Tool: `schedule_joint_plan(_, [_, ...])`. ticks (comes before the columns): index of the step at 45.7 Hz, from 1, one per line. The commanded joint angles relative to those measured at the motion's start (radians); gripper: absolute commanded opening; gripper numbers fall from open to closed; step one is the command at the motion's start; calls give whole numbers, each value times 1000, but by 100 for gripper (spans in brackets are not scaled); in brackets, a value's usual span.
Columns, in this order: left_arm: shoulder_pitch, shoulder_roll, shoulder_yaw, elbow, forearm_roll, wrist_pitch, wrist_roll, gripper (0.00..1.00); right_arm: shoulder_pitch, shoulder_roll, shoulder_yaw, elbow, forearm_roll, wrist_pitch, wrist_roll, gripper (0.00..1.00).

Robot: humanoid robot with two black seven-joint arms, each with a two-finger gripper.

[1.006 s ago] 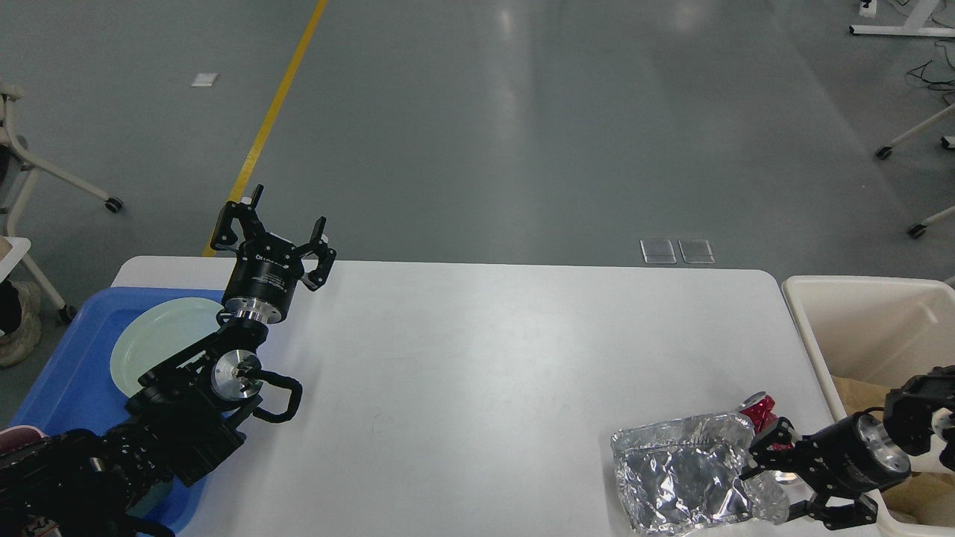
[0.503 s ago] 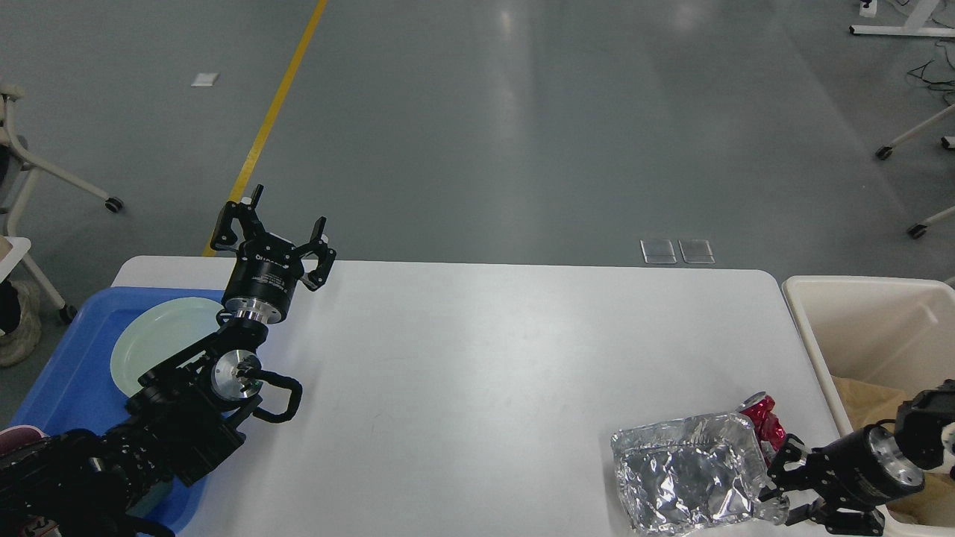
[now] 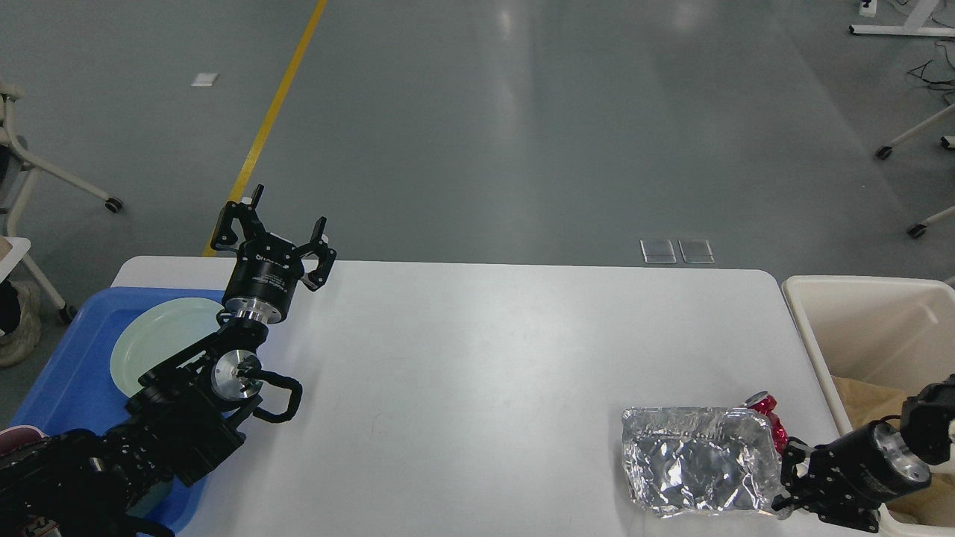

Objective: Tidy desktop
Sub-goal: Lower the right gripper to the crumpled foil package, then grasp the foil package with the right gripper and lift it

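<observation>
White desktop with rounded corners, filling the middle of the head view, mostly bare. At its near right corner, a crumpled foil tray, lying open side up and close to the table's front edge. Just behind the foil's far right corner, touching it or nearly so, a crushed red can, partly hidden. Beyond the desktop's right edge, a cream bin with brown paper inside. At the left end, a blue tray holding a pale green plate.

Right gripper low at the foil's near right corner, fingers close against its rim; whether pinching the rim or merely alongside, cannot tell. Left gripper raised above the far left part of the desktop, fingers spread, holding nothing.

Step in hand, by judgement: taking hold of the foil tray to carry it into the bin. Thin foil likely to buckle or tear under a hard pinch, so best gripped on the rolled rim, with a firm closure confirmed before lifting. Lifting straight up before swinging right, to clear the bin's wall. Care needed not to knock the can off the edge; can probably bound for the same bin afterwards.
</observation>
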Motion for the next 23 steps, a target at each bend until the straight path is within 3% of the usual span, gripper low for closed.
schedule_joint_plan(1, [0,0,0,0,0,0,0,97,67,-22,-27,5,0,67,1,0])
schedule_joint_plan(15, [0,0,-1,0,0,0,0,97,337,-74,-145,58,-11,79,1,0])
schedule_joint_plan(23, [0,0,0,0,0,0,0,97,593,-105,-202,49,-132,79,1,0])
